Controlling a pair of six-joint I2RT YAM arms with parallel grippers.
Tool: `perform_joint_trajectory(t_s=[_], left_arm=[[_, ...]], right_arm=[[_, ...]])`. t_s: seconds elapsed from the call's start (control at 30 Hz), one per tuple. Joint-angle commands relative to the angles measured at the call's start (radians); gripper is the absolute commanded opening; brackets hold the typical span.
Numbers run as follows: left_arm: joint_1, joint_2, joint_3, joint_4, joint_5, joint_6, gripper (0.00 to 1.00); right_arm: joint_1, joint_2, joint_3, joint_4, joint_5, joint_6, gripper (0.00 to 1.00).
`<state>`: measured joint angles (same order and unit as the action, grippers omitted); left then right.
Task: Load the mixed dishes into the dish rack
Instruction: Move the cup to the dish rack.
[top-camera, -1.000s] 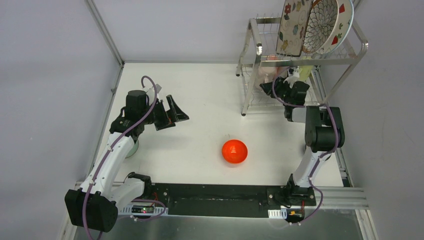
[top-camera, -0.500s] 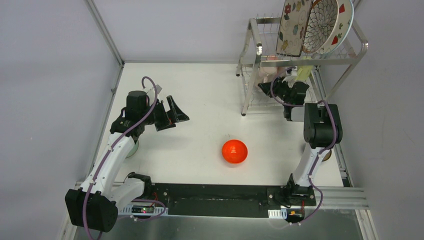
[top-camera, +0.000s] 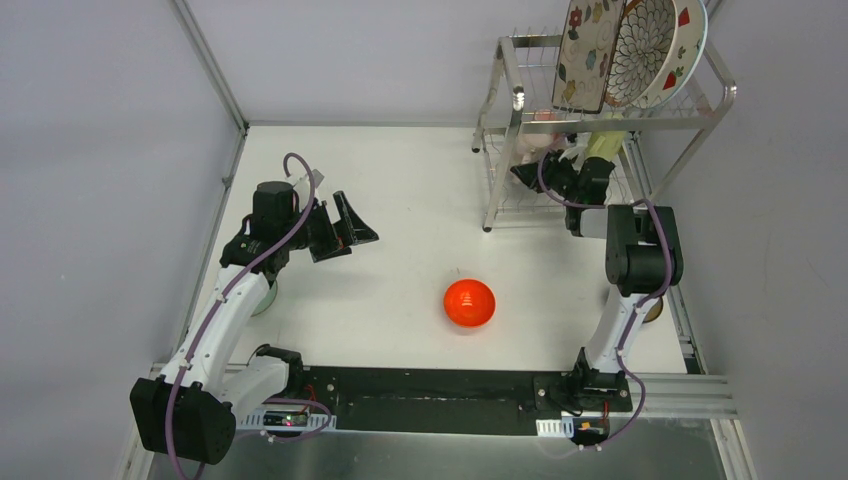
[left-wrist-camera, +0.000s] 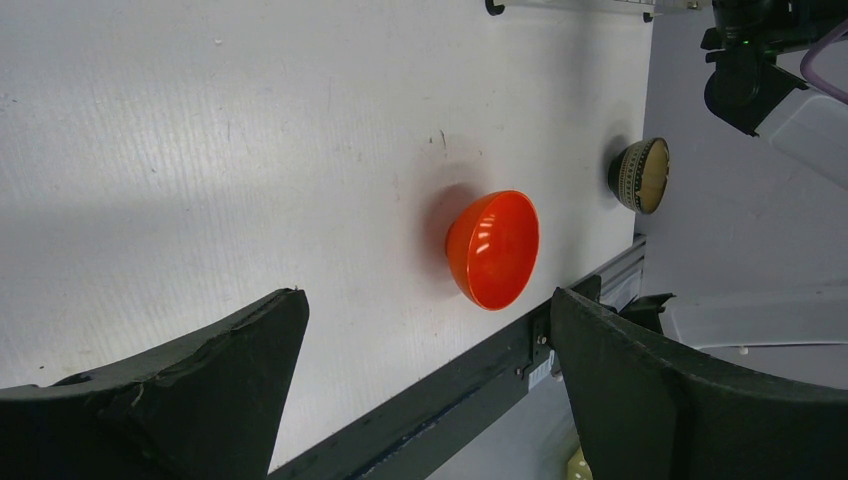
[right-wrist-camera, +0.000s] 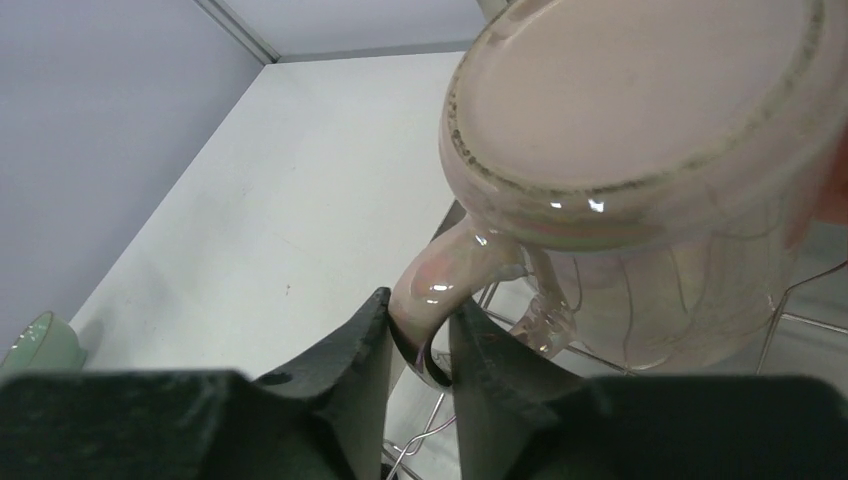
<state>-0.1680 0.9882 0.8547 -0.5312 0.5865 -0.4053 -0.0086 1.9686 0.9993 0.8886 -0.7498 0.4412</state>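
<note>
**Q:** Where is the pink cup, and how is it held?

**A:** It is at the lower shelf of the dish rack, with its base turned toward the wrist camera. The patterned plates stand in the tier above it. The right gripper is clamped on the handle alone, and the cup's body hangs to one side of the fingers.

**Q:** What could go wrong from here?

**A:** The main risk is rotation. A pinch on a glossy, curved handle is likely to let the cup swing about the fingers. It may then tip or slip out if its wall catches a shelf wire. Letting go before the cup rests squarely on the wires could leave it tilted or rolling. The wrist also works close under the upper tier, so a high lift risks knocking the frame and the plates.

**Q:** And the other arm?

**A:** The left gripper hangs over the table with its fingers wide apart, holding nothing, well apart from the rack. The red-orange bowl, dark brown bowl and pale green bowl lie unloaded on the table. A collision between the two arms seems unlikely.
</note>
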Motion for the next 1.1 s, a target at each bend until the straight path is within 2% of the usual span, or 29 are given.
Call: perform_joint_trajectory(t_s=[0.0, 0.1, 0.3, 0.4, 0.5, 0.57, 0.6, 0.63, 0.83, 1.07], left_arm=[[0.012, -0.005, 0.0, 0.039, 0.01, -0.006, 0.96], [0.012, -0.005, 0.0, 0.039, 0.012, -0.006, 0.96], [0.012, -0.001, 0.003, 0.039, 0.009, -0.004, 0.96], [0.012, -0.001, 0.004, 0.039, 0.01, -0.003, 0.96], [0.012, -0.008, 0.001, 0.039, 0.009, -0.003, 0.96], [0.012, -0.011, 0.0, 0.039, 0.006, -0.003, 0.96], [0.012, -0.012, 0.001, 0.039, 0.006, -0.003, 0.96], [0.012, -0.011, 0.0, 0.04, 0.006, -0.003, 0.96], [0.011, -0.009, 0.0, 0.039, 0.006, -0.003, 0.96], [0.012, -0.011, 0.0, 0.039, 0.009, -0.003, 0.96]], right_arm=[[0.006, 0.006, 0.023, -0.021, -0.021, 0.015, 0.33], [0.006, -0.014, 0.026, -0.075, -0.007, 0.039, 0.39], [0.0, -0.058, 0.018, -0.1, 0.066, 0.224, 0.55], [-0.006, -0.097, 0.004, -0.135, 0.122, 0.286, 0.58], [-0.013, -0.128, -0.008, -0.199, 0.142, 0.301, 0.58], [-0.021, -0.142, -0.025, -0.183, 0.142, 0.301, 0.58], [-0.024, -0.148, -0.033, -0.171, 0.166, 0.39, 0.58], [-0.027, -0.155, -0.041, -0.168, 0.17, 0.41, 0.58], [-0.046, -0.212, -0.09, -0.204, 0.25, 0.455, 0.59], [-0.063, -0.219, -0.041, -0.358, 0.385, 0.477, 0.48]])
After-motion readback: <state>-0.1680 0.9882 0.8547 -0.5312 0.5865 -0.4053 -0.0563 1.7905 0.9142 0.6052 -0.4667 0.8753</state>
